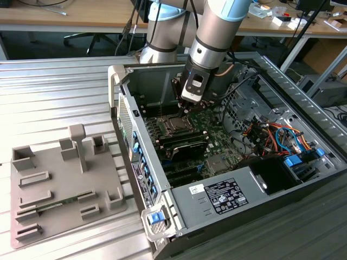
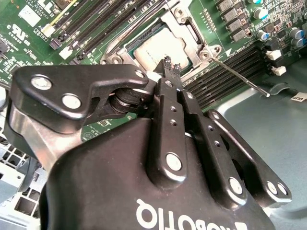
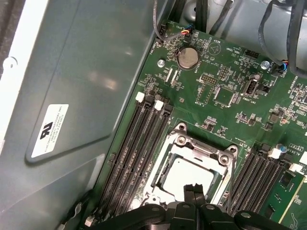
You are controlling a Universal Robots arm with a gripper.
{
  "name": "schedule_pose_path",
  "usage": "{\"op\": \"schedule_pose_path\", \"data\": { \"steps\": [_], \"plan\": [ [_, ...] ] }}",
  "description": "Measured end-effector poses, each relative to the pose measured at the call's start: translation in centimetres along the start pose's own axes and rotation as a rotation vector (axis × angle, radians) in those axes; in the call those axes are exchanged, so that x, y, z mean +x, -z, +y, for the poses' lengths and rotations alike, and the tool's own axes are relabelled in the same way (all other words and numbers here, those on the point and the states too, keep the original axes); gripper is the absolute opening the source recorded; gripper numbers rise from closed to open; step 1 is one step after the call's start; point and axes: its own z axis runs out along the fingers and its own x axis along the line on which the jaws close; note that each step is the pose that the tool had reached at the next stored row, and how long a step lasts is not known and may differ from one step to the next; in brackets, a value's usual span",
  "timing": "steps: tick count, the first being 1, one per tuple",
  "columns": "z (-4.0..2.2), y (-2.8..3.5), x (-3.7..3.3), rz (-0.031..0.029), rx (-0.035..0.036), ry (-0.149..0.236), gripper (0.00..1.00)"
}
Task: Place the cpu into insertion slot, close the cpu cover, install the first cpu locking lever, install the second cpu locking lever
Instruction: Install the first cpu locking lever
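The cpu (image 2: 156, 48) (image 3: 187, 176) lies flat in the insertion slot (image 1: 174, 125) on the green motherboard, its dull silver face showing. The cpu cover (image 3: 197, 149) (image 2: 184, 29) lies down around it as a silver frame. A thin metal locking lever (image 2: 237, 75) sticks out from the socket corner over the black memory slots. My gripper (image 2: 169, 63) (image 3: 194, 190) (image 1: 188, 110) is shut with nothing in it. Its fingertips hover right at the socket's edge, beside the cpu.
Long black memory slots (image 3: 136, 143) flank the socket on both sides. The grey case wall (image 3: 72, 96) stands close by. Bundled cables (image 1: 274, 135) and a power supply (image 1: 225, 195) fill the case at the exterior view's right. A grey parts fixture (image 1: 59, 179) lies outside the case.
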Motion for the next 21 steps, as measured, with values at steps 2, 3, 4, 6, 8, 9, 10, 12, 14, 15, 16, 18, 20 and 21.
{"op": "schedule_pose_path", "data": {
  "steps": [2,3,4,6,8,9,10,12,14,15,16,18,20,21],
  "plan": [
    [0.0,0.0,0.0,-0.0003,0.0001,0.005,0.11],
    [0.0,0.0,0.0,-0.0005,0.0002,0.009,0.11],
    [0.0,0.0,0.0,-0.0007,0.0003,0.012,0.11],
    [0.0,0.0,0.0,-0.0011,0.0005,0.018,0.11],
    [0.0,0.0,0.0,-0.0014,0.0007,0.025,0.11],
    [0.0,0.0,0.0,-0.0016,0.0008,0.028,0.11],
    [0.0,0.0,0.0,-0.0018,0.0009,0.031,0.11],
    [0.0,0.0,0.0,-0.0021,0.001,0.037,0.11],
    [0.0,0.0,0.0,-0.0025,0.0012,0.043,0.11],
    [0.0,0.0,0.0,-0.0026,0.0013,0.046,0.11],
    [0.0,0.0,0.0,-0.0028,0.0014,0.049,0.11],
    [0.0,0.0,0.0,-0.0033,0.0016,0.058,0.11],
    [0.0,0.0,0.0,-0.0038,0.0019,0.067,0.11],
    [0.0,0.0,0.0,-0.0041,0.002,0.07,0.11]
  ]
}}
